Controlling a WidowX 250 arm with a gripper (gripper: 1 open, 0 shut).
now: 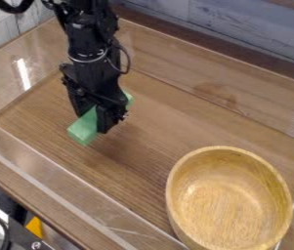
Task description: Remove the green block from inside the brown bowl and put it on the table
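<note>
My black gripper (pixel 97 117) hangs over the left part of the table (pixel 176 117), shut on the green block (pixel 87 129). The block sticks out below the fingers, tilted, with its lower end at or just above the wood; I cannot tell whether it touches. Its upper end shows beside the right finger. The brown bowl (pixel 229 200) sits at the front right, well apart from the gripper, and its inside holds nothing.
Low clear acrylic walls (pixel 58 190) edge the table along the front and left. A grey plank wall runs behind the table at the back. Black cables show at the bottom left corner.
</note>
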